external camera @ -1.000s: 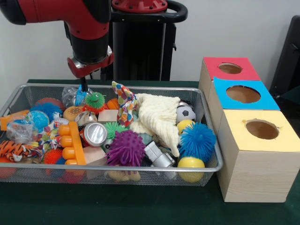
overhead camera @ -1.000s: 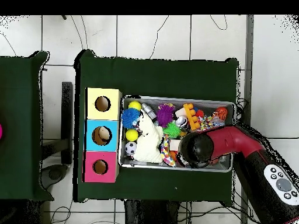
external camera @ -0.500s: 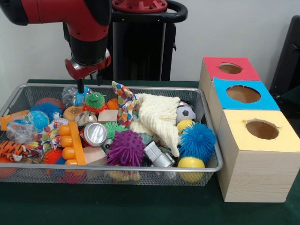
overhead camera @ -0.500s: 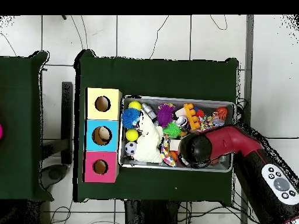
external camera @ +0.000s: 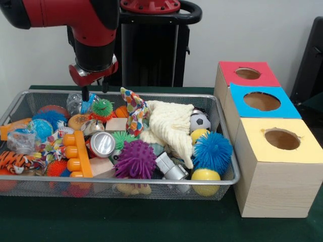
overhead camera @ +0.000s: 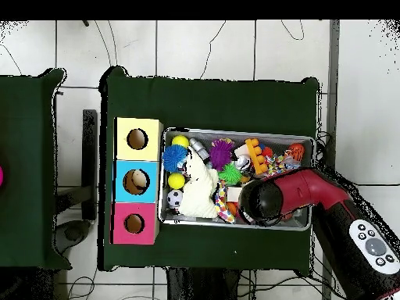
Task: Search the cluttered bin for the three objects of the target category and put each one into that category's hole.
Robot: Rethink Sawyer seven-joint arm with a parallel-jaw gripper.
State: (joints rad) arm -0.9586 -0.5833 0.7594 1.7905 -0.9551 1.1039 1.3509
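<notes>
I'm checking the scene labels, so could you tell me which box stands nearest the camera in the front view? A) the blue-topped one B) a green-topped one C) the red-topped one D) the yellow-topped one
D: the yellow-topped box sits lowest and foremost in the front view, with the blue-topped box behind it and the red-topped box farthest back.

A red and black arm [external camera: 93, 30]. Three wooden boxes topped red [external camera: 247, 73], blue [external camera: 261, 101] and yellow [external camera: 280, 139]. A purple spiky ball [external camera: 135, 159], blue spiky ball [external camera: 212, 150], cream cloth [external camera: 169, 126], green tablecloth [external camera: 126, 219].
</notes>
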